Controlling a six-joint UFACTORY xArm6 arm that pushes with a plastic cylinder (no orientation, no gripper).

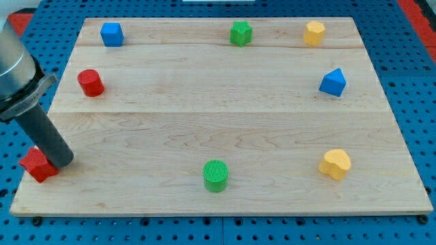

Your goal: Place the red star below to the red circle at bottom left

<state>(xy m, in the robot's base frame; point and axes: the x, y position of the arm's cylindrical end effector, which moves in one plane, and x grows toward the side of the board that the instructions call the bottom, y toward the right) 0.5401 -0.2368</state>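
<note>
Wooden board on blue pegboard; my tip touches red star; no gripper fitted.

Red circle near left edge; centre open.

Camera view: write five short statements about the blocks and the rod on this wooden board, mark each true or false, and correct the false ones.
1. My tip is right beside the red star block, at the view's bottom left. True.
2. The red cylinder block lies at the view's right edge. False: it sits near the left edge, above the star.
3. The green cylinder block is near the view's bottom, about mid-board. True.
4. The yellow heart block touches the blue triangular block. False: they lie well apart.
5. The blue cube block sits at the bottom right. False: top left.
</note>
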